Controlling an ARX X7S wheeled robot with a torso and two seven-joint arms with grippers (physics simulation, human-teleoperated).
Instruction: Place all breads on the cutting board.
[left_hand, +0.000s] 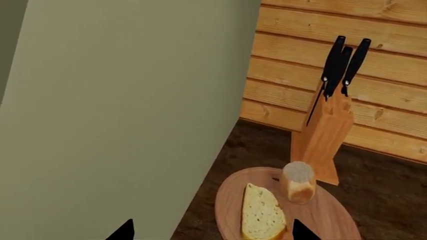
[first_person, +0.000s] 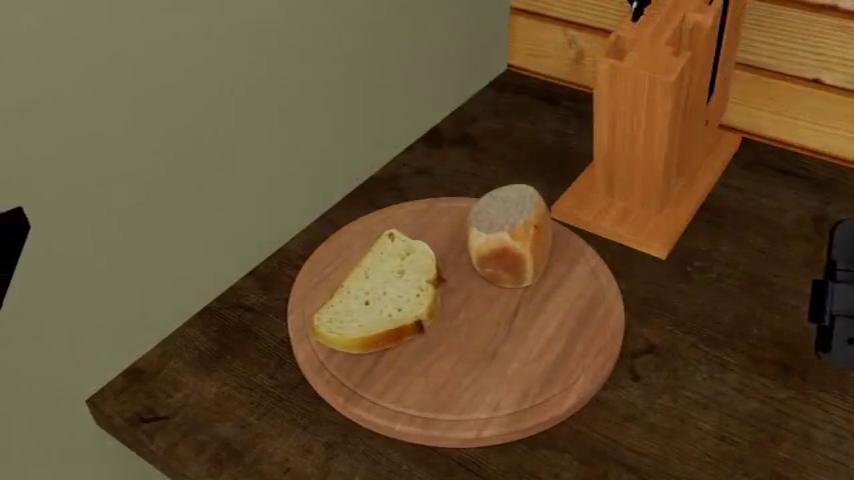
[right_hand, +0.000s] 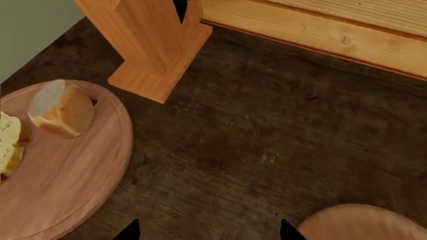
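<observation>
Both breads already sit on the cutting board: the slice lies flat at about nine o'clock from the board's centre, and the roll stands on end toward twelve, near the knife block. Both grippers hover empty with jaws spread. We judge the task complete. To finish well, we keep both arms away from the board.

Text/labels: we find none legible in any view.
Knife block: plain wood, no brand.
Cutting board: no markings.
</observation>
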